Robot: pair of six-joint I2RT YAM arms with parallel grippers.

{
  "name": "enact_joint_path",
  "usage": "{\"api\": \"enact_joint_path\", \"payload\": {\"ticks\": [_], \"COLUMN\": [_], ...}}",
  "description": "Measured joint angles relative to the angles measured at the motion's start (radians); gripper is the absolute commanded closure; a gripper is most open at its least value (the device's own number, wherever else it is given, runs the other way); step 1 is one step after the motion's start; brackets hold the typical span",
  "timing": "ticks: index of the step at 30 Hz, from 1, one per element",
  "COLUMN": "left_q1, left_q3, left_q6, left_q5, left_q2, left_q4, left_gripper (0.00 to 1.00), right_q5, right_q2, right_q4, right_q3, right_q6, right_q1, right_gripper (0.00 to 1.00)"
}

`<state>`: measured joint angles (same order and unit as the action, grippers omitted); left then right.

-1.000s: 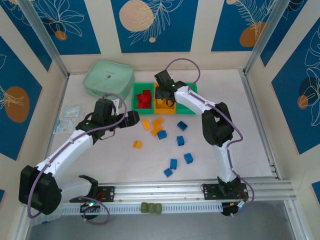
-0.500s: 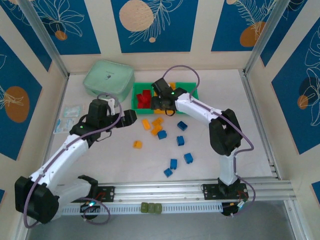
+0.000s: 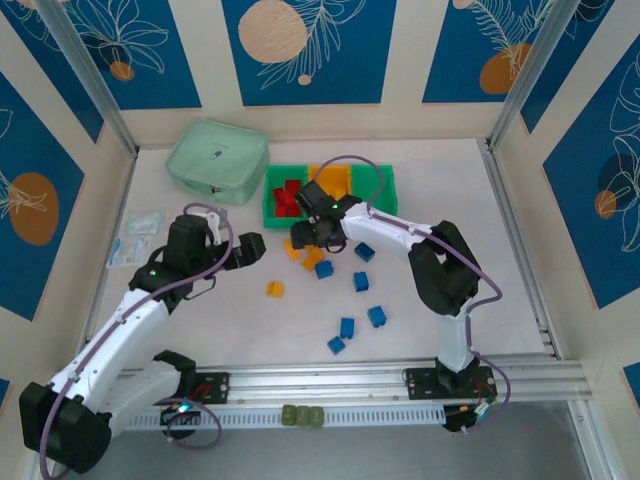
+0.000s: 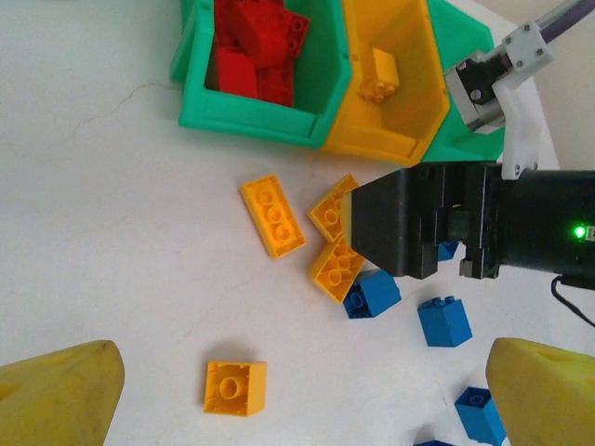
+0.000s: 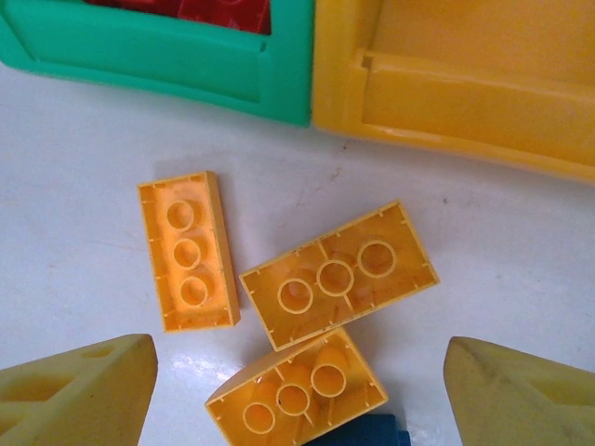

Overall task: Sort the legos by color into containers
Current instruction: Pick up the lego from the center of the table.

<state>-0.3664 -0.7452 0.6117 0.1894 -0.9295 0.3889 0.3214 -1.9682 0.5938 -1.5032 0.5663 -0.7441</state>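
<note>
Three orange-yellow bricks lie studs-down in a cluster [image 5: 339, 274] in front of the bins, with a blue brick [image 5: 358, 435] touching the nearest one. My right gripper [image 5: 297, 383] hangs open over this cluster [image 3: 305, 255], its yellow fingers [image 5: 79, 395] on either side. My left gripper [image 3: 250, 248] is open and empty, left of the cluster and above a lone orange brick [image 4: 235, 386]. The joined containers hold red bricks in the left green bin [image 3: 272, 203] and one orange brick [image 4: 379, 74] in the orange bin [image 4: 409, 139]. The right green bin [image 3: 385, 180] sits beyond. Several blue bricks [image 3: 361, 282] are scattered nearer.
A pale mint zippered pouch [image 3: 217, 158] lies at the back left, next to the bins. Small clear packets [image 3: 135, 235] rest by the left wall. Metal frame posts stand at both back corners, and a rail [image 3: 380, 378] runs along the near edge.
My right gripper has come away from above the orange bin, toward the near left, down over the orange bricks. My left gripper has drawn back to the left and nearer.
</note>
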Motion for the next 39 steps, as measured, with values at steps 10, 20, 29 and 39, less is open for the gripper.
{"api": "enact_joint_path", "payload": {"ticks": [10,20,29,39], "left_q1": [0.001,0.002,0.002,0.002], "left_q3": [0.036,0.036,0.036,0.036], "left_q6": [0.038,0.039,0.039,0.039], "left_q5": [-0.002,-0.003,-0.003,0.028], "left_q2": [-0.002,-0.022,-0.022,-0.022], "left_q4": [-0.004,-0.007,-0.007,-0.008], "left_gripper": [0.01,0.01,0.01,0.01], "right_q5": [-0.008,-0.008,-0.016,-0.036], "right_q2": [-0.108,-0.149,-0.168,-0.121], "right_q4": [0.014,0.023,0.028,0.039], "right_q3": [-0.023,-0.087,-0.09,-0.077], "right_q6": [-0.055,-0.093,-0.121,-0.121], "right_q1": [0.023,0.047,0.047,0.037], "right_gripper": [0.15,0.2,0.32,0.38]}}
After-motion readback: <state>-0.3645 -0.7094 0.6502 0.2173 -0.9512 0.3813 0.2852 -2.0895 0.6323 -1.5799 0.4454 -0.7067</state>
